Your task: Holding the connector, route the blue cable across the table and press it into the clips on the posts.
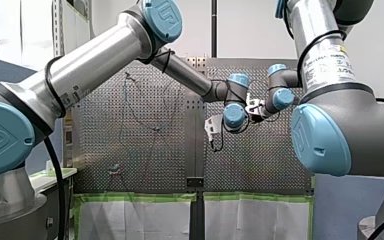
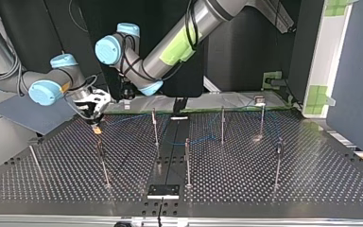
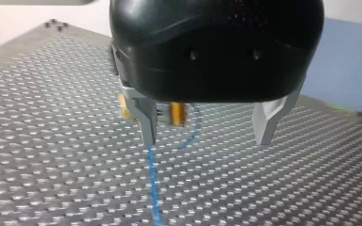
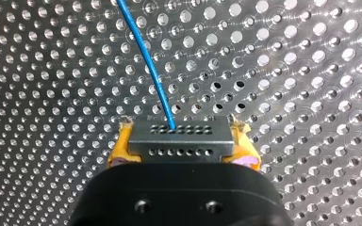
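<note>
- At the top view's left, the connector (image 4: 179, 134) is held fast between the yellow-padded fingers of my right gripper (image 4: 183, 150), low over the worktop (image 4: 311, 70).
- Blue cable (image 4: 153, 70) is seen leaving the connector and trailing loosely across the plate among the posts (image 2: 222, 124).
- My left gripper (image 3: 207, 129) is stationed just beside, fingers wide apart and empty, with the cable passing under one of them.
- Step judged: routing well along. Whether any post grips the cable cannot be told.
- Next move: the connector should be carried to the nearest post, with the cable kept taut and pressed down.
</note>
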